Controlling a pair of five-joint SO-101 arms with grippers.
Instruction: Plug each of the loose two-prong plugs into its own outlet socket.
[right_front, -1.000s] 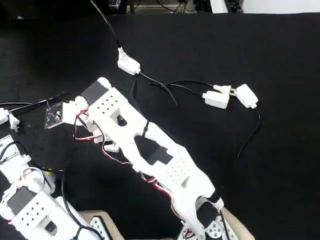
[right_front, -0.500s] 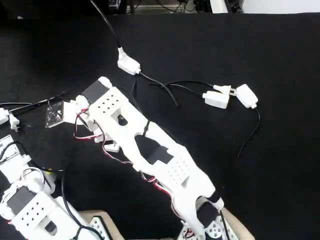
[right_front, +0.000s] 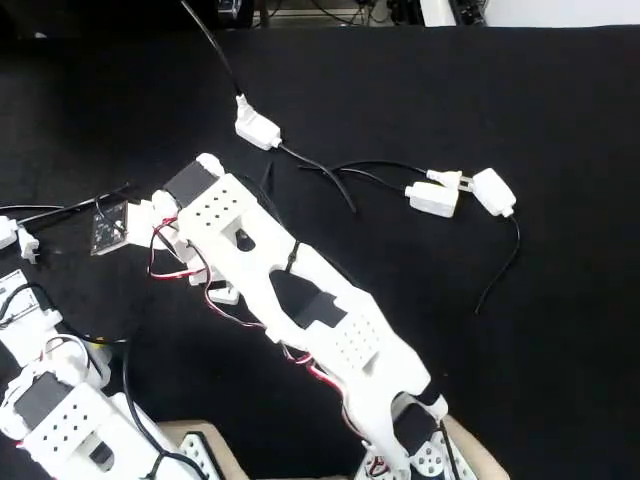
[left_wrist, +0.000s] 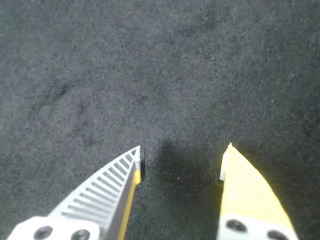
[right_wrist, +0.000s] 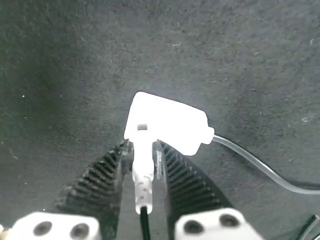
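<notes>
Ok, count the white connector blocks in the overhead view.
4 connector blocks: one top centre, two together at right, one at left edge. The arm may hide more.

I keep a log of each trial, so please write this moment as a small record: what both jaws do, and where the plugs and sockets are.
right jaws: shut on a narrow white plug with a black cable
plug front: meets a white socket block with a grey cable; full seating cannot be told
left jaws: open, nothing between, over the black cloth
high view, right: square connector beside rounded connector
high view, far side: far connector on black cables
</notes>
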